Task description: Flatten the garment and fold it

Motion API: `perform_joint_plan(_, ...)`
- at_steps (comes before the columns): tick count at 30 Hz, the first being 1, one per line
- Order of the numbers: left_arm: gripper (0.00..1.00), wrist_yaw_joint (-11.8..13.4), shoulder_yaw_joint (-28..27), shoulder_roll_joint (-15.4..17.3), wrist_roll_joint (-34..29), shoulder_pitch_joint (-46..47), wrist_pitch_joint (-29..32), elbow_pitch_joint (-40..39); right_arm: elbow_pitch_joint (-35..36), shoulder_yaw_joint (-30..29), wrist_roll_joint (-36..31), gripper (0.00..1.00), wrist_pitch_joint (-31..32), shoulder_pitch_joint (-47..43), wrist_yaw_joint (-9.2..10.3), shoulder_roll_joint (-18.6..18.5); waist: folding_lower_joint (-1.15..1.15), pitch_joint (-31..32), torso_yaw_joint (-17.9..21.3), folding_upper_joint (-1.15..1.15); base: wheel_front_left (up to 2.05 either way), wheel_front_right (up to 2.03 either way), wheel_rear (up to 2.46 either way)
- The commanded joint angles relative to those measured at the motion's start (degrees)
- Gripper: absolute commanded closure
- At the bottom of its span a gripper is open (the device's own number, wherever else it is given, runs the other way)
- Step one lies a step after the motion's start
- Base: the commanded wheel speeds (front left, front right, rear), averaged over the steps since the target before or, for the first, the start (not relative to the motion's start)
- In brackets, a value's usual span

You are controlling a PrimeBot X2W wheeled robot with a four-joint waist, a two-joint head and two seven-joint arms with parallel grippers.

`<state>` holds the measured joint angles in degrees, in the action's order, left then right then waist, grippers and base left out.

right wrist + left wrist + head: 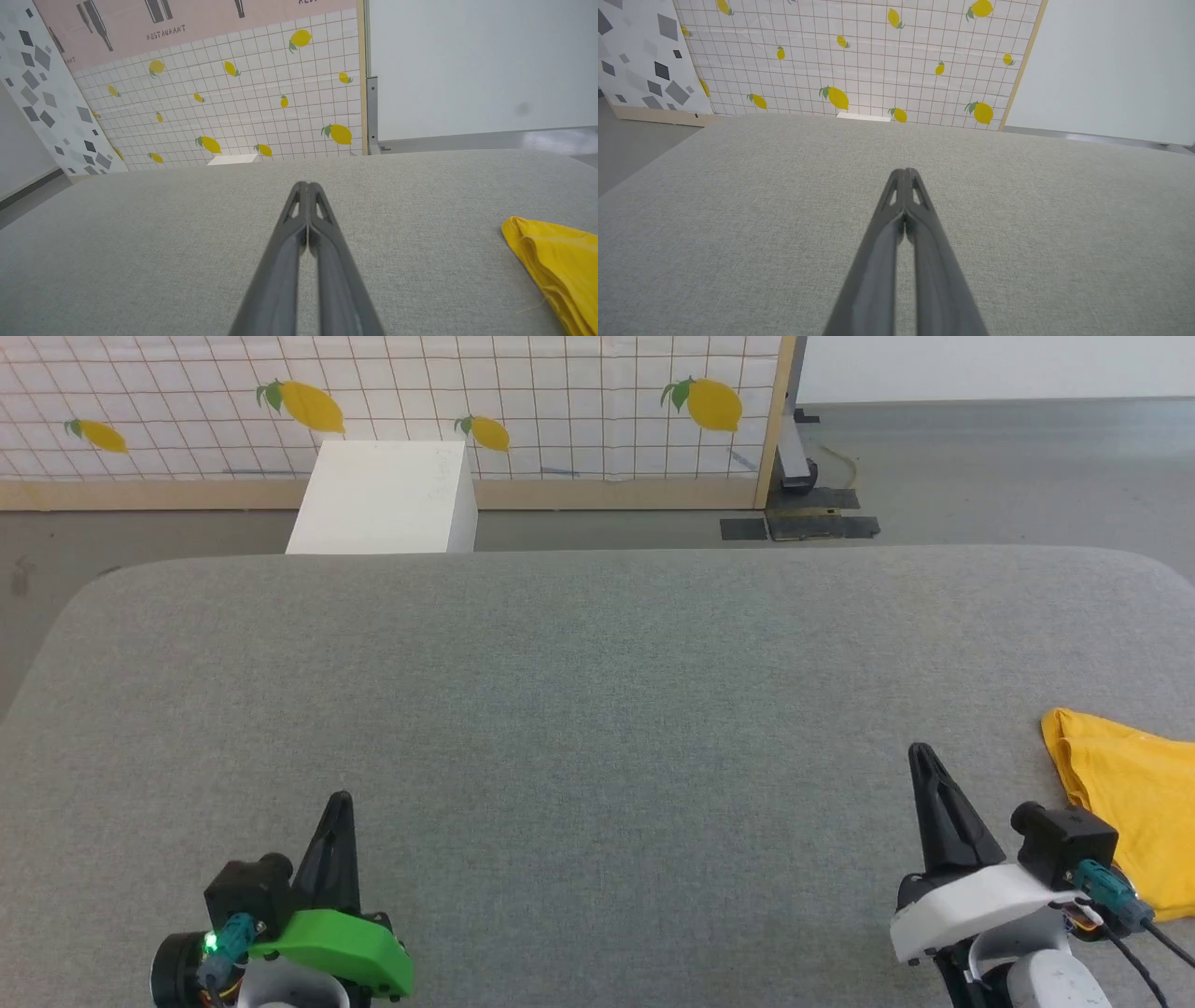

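The mustard-yellow garment lies in a folded heap at the right edge of the grey table, partly cut off by the picture's border; its print is hidden. In the right wrist view the garment shows stacked folded edges at the lower right. My right gripper hovers just left of it, shut and holding nothing, its tips pressed together. My left gripper sits at the lower left over bare table, far from the cloth, also shut with nothing in it.
A white box stands on the floor beyond the table's far edge, before a lemon-patterned tiled panel. Grey floor stretches to the back right. A patterned grey-and-white panel stands to the far left.
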<state>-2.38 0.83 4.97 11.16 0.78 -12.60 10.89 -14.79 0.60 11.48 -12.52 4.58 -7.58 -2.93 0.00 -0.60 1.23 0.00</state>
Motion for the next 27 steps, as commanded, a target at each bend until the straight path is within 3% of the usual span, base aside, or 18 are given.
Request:
perform_joint_plan(1,1.00,0.35,-0.11,-0.34,-1.17,-0.12,0.45,-0.39,0.57,-0.04,-0.52,1.00,0.43,-0.74,0.02,0.01,0.00,0.01,-0.02,0.00,0.00,0.00,0.00)
perform_joint_plan(27,1.00,0.88,-0.30,-0.79,-3.77,-0.29,3.61,-3.12,4.27,-0.19,-3.37,1.00,3.58,-1.74,0.04,0.02,0.00,0.16,-0.33,0.00,0.00,0.00,0.00)
